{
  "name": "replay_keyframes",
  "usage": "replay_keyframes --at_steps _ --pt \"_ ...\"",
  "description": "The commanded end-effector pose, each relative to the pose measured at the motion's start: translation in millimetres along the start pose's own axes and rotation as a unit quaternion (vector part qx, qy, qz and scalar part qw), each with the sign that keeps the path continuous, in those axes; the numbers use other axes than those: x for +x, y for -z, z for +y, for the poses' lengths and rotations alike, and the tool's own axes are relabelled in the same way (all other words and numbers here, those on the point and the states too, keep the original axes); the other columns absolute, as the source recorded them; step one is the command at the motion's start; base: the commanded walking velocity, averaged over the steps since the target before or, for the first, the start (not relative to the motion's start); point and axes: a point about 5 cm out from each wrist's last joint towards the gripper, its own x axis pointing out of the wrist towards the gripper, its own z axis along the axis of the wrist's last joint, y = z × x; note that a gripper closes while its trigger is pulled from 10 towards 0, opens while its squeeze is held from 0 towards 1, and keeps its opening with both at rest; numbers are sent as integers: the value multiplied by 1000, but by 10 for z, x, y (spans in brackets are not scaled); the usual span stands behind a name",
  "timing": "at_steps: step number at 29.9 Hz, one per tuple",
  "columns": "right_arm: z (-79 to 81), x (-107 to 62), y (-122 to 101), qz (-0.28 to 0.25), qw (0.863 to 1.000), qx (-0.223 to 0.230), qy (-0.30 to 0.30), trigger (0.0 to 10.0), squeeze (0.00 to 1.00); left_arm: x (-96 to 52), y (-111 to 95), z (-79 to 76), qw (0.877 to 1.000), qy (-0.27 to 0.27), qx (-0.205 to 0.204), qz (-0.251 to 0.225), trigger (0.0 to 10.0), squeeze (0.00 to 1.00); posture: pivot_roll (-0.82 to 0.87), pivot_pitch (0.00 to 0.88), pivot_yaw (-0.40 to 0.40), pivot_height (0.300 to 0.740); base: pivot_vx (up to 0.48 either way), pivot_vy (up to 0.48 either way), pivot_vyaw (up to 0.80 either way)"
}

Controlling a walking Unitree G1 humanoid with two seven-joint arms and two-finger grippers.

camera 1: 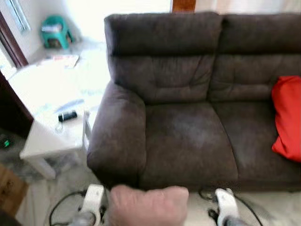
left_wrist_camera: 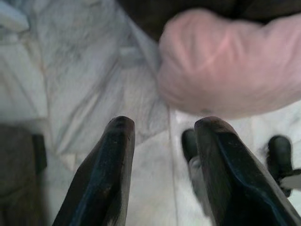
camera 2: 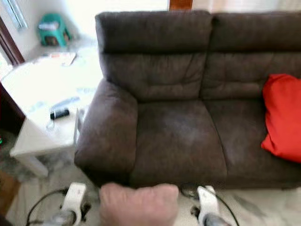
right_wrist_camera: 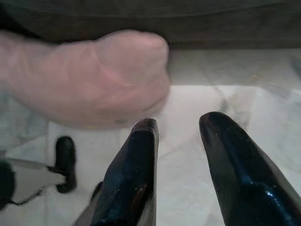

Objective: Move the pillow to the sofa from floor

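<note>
Pillow: soft pale-pink fabric pillow (camera 1: 148,205), low centre of head views, just in front of the sofa's front edge, between the two arms. Looks to be resting on the floor, not carried.
Sofa: dark brown suede-like two-seat sofa (camera 1: 188,136), directly ahead; left seat cushion bare, w/ a bright red cushion (camera 1: 288,117) on the right seat.
L gripper: left gripper (left_wrist_camera: 164,155), two long black fingers spread apart w/ nothing between them; pillow sits beyond the tips, not pinched. Marble floor under it.
R gripper: right gripper (right_wrist_camera: 178,146), fingers also apart, empty gap; pillow just past and beside the tips, contact unclear.
Hold: none yet; pillow lies beyond the open fingers.
Side stuff: white low table (camera 1: 47,141) beside the sofa's arm w/ a small black device (camera 1: 67,116); teal plastic stool (camera 1: 55,30) far back.
Progress: at the start, pillow not yet grasped. Pillow still on the floor in front of the sofa; not yet on the seat.
Left to do: grasp the pillow, raise over the front edge, carry fwd, set on the bare left cushion, free the arms.
</note>
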Motion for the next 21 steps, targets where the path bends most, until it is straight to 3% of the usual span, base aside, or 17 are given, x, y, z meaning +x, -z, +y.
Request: replay_keyframes --at_steps 1,13,21 --pt "-78 -20 54 9 1000 2 11 10000 0 2 9 -45 1000 4 7 3 10000 0 -49 22 -3 740 0 0 0" --pt "-114 -27 40 -3 1000 16 24 10000 0 3 2 -65 1000 -6 -2 -1 10000 0 -43 23 -17 740 0 0 0" --pt "-125 -37 -30 -58 997 31 40 10000 0 -25 -86 -7 995 -66 -24 -78 10000 0 -25 27 -18 740 0 0 0"
